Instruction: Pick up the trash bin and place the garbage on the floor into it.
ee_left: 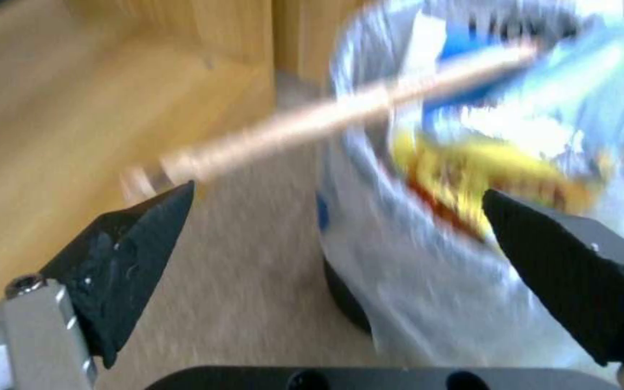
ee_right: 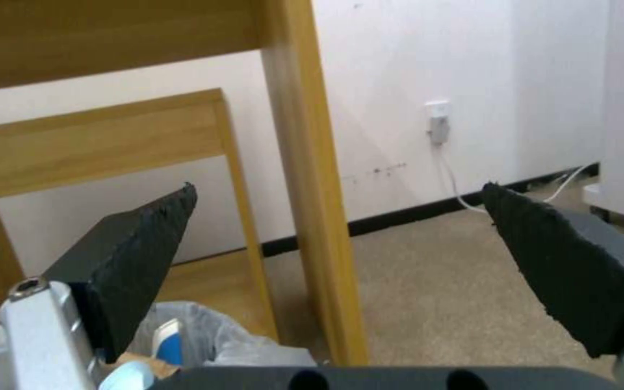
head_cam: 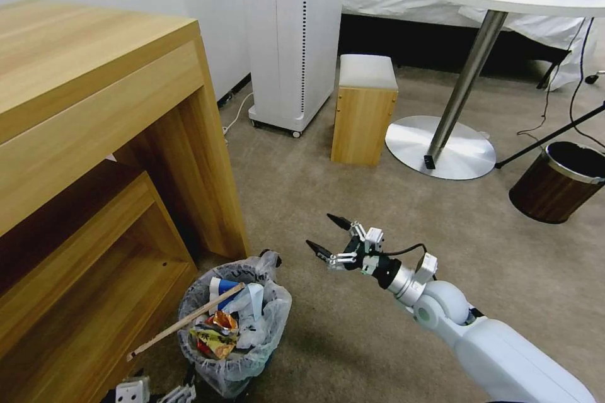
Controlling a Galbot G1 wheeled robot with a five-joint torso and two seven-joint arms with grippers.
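I've got the trash bin (head_cam: 234,327) standing on the beige carpet floor (head_cam: 353,201) beside the wooden desk (head_cam: 94,138), stuffed with garbage (head_cam: 217,334), a wooden stick (head_cam: 186,321) poking out over its rim. My right end effector (head_cam: 328,236) hangs above the carpet just beside the bin, fingers spread wide, empty. My left end effector (ee_left: 337,216) sits low, close to the bin, also spread wide.

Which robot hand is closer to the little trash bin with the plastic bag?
The left. The left gripper is open right beside the trash bin, its bagged side between the fingertips. The right gripper is open too, hovering above the carpet, off to the bin's right.
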